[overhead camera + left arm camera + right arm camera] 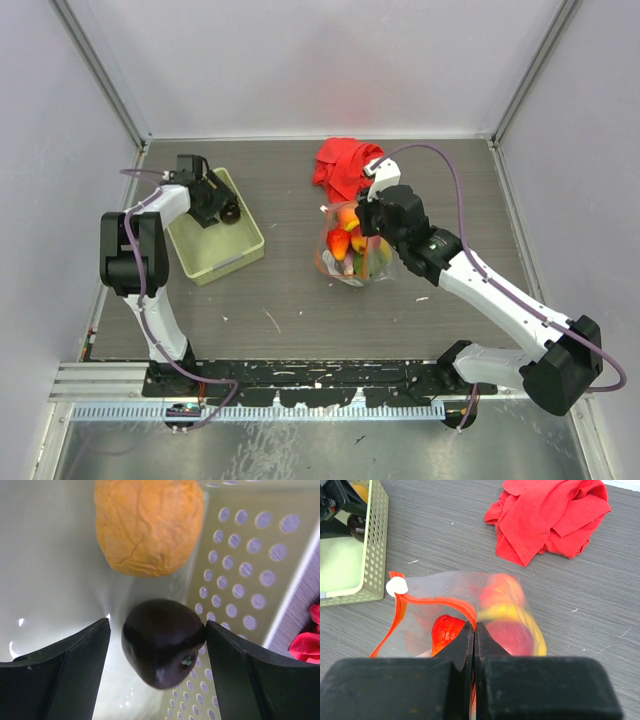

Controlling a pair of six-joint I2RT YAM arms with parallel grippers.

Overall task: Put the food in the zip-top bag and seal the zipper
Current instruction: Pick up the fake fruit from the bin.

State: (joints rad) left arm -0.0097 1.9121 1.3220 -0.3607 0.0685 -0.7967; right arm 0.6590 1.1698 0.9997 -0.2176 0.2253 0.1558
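The zip-top bag [440, 607] was pinched at its mouth by the right gripper [475, 630]. That gripper's two black fingers were pressed flat together, with the plastic edge caught between them. The zipper [437, 601], a red-orange strip, ran from that pinch out to the left and folded back on itself at the bag's corner beside a small white tab [396, 586]. Through the clear plastic showed a red piece [446, 630], a yellow banana [506, 612] curving along the right side, and a blurred reddish shape under it. From the top view, the bag sat near the middle of the grey table [300, 300]. The red cloth [552, 515] lay crumpled just beyond the bag, and the two did not plainly touch.

The left gripper [157, 626] was spread wide inside the pale green basket [240, 570], its fingers to either side of a dark purple piece [162, 650]. One finger [250, 675] touched that piece on the side nearer the perforated wall, while the other stood a little off it with the basket floor showing in the gap. The piece rested on the basket floor against the wall. A wrinkled orange piece [147, 525] lay farther along the floor, near the purple one but apart from it. The basket stood at the table's left side, well apart from the bag.
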